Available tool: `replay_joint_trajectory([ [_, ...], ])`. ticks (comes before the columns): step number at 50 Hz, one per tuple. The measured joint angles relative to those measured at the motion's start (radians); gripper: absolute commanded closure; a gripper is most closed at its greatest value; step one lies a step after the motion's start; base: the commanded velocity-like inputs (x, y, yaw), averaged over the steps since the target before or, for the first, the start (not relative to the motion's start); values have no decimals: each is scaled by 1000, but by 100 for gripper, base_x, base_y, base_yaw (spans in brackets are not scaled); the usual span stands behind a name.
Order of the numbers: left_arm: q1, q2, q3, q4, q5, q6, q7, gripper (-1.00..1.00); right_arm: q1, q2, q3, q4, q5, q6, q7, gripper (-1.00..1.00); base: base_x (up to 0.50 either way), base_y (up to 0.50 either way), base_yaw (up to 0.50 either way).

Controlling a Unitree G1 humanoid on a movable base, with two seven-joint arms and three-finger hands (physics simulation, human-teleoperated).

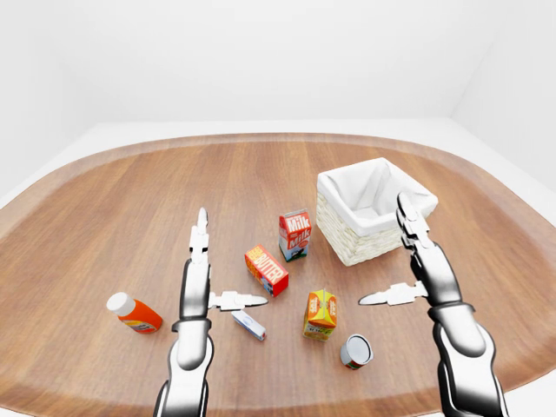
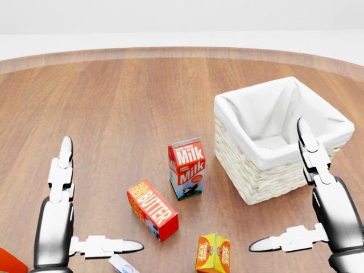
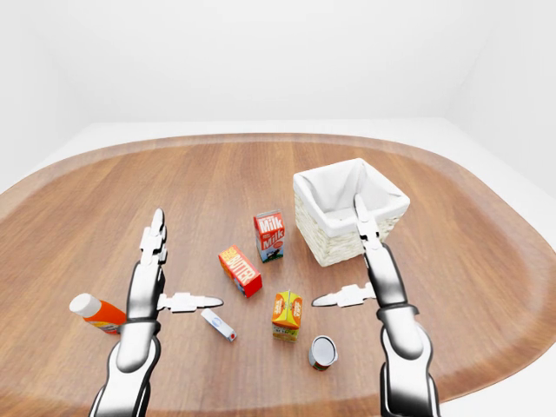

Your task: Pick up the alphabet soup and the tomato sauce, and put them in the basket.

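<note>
A small can (image 1: 355, 351) lies on its side on the wooden table at the bottom of the left-eye view; its label is too small to read. I see no second can. The wicker basket (image 1: 365, 243) with a white cloth lining stands right of centre and looks empty. My right hand (image 1: 382, 252) is open, fingers pointing up in front of the basket's right side, thumb out to the left, above the can. My left hand (image 1: 231, 258) is open and empty at the left, fingers up, thumb pointing right.
A milk carton (image 1: 294, 234), a butter box (image 1: 267, 270), an orange juice carton (image 1: 321, 314) and a small white-and-blue box (image 1: 248, 325) lie between my hands. An orange bottle with a white cap (image 1: 135, 314) lies at the far left. The table edge curves around.
</note>
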Motion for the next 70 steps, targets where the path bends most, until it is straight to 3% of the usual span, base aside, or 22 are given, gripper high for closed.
replay_joint_trajectory([
  [29,1,0,-1,-1,0,0,1,-100,106,40,35,109,-31,0,-21,-100,0,0,0],
  [70,0,0,-1,-2,1,0,2,-100,144,43,54,201,-76,0,-57,-100,0,0,0],
])
